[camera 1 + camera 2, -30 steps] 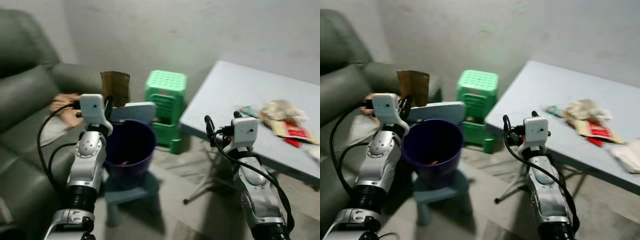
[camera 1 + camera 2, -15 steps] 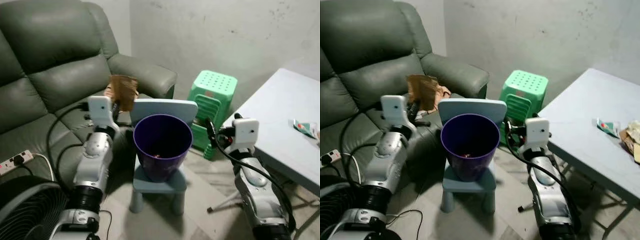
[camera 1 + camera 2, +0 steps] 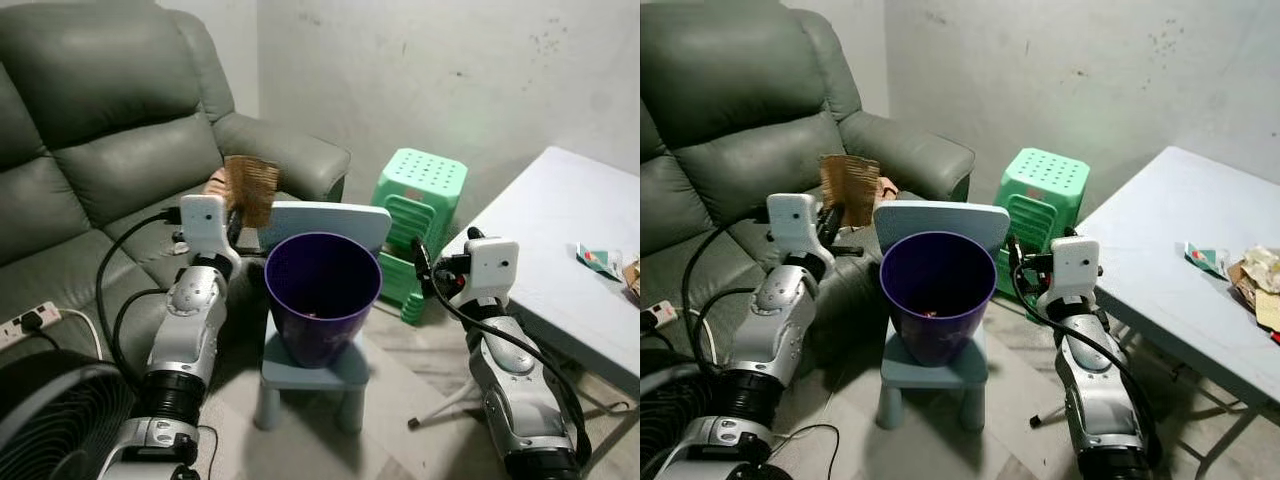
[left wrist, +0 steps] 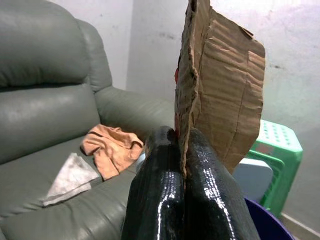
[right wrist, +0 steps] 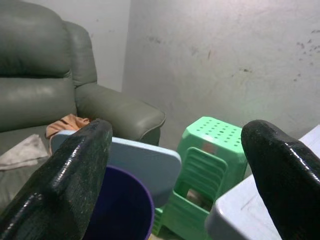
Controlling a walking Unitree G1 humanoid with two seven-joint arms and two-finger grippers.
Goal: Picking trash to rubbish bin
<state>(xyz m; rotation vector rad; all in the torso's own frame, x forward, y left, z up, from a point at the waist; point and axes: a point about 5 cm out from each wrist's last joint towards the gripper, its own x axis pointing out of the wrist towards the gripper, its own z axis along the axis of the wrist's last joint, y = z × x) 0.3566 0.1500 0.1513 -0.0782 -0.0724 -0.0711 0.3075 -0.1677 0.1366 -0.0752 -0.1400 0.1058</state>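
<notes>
The view has settled since half a second ago, and barely anything has shifted: the bin (image 3: 322,296) sits on the little chair (image 3: 312,366) straight ahead, so the drop looks close. The left gripper (image 3: 236,205) is pressed together on a piece of cardboard (image 3: 250,188), holding it upright just left of the bin's rim, not yet over it. The right gripper (image 5: 177,187) is spread wide and empty, near the bin's right side. More trash (image 3: 1252,283) lies on the table (image 3: 1160,250), far right.
</notes>
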